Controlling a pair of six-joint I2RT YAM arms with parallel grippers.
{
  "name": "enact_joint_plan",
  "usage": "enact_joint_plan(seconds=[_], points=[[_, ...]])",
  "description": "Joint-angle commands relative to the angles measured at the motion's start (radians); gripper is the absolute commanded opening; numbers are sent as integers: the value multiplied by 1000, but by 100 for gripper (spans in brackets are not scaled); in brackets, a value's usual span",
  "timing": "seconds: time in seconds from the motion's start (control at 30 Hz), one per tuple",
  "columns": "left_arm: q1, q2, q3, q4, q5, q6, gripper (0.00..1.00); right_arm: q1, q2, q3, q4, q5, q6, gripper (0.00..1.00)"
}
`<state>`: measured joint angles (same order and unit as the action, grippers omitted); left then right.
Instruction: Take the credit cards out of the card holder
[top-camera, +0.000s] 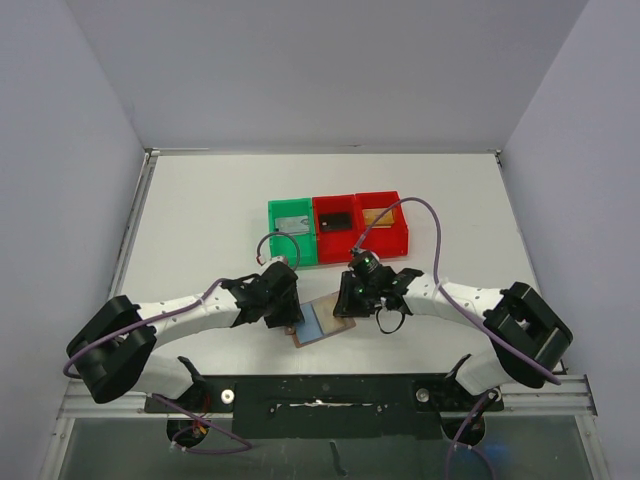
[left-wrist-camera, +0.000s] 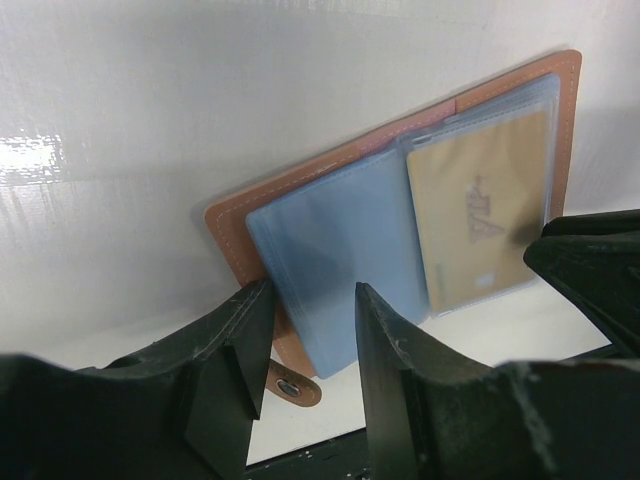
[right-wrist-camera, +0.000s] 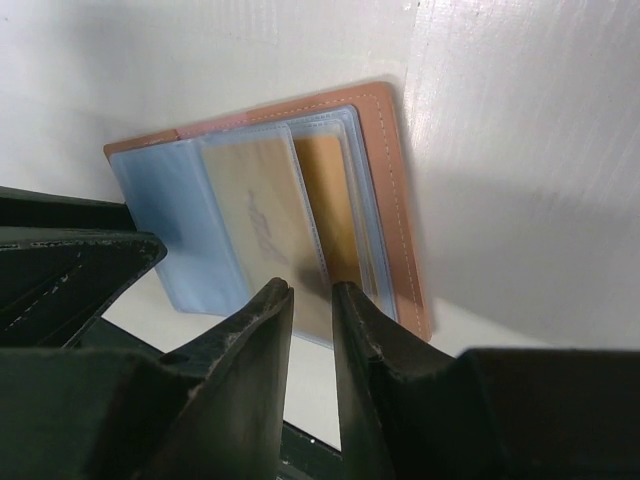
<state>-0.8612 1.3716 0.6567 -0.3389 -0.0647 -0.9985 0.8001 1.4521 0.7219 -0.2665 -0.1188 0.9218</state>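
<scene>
The brown card holder (top-camera: 322, 322) lies open on the table between my two grippers, its light-blue sleeves (left-wrist-camera: 330, 250) facing up. A tan card (left-wrist-camera: 480, 220) sits in the right-hand sleeve, with an orange card (right-wrist-camera: 335, 210) in a sleeve behind it. The snap tab (left-wrist-camera: 293, 385) sticks out at the holder's near left corner. My left gripper (left-wrist-camera: 310, 300) is mostly shut, its fingers either side of the blue sleeve's near corner. My right gripper (right-wrist-camera: 310, 290) stands over the tan card's (right-wrist-camera: 260, 210) near edge with a narrow gap between the jaws and nothing pinched.
A green bin (top-camera: 292, 232) and two red bins (top-camera: 335, 226) (top-camera: 382, 220) stand in a row just behind the holder, each with a card in it. Purple cables loop above both wrists. The black base rail (top-camera: 320, 395) runs along the near edge.
</scene>
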Motion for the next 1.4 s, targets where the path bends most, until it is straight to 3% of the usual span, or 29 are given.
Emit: enact_joint_plan(seconds=[0.0,0.67,1.13,1.37], points=[[4,-1,4,52,17,6,36,7,-35,39,19,1,-9,24],[4,-67,4,17,-36,-29,37,-9,-76,-37,242,-168,68,32],[9,-333,-103,-144,-186,-182,48,30,101,69,319,-303,38,37],[17,-538,-187,-175,-179,-258,59,96,138,146,275,-278,-4,51]])
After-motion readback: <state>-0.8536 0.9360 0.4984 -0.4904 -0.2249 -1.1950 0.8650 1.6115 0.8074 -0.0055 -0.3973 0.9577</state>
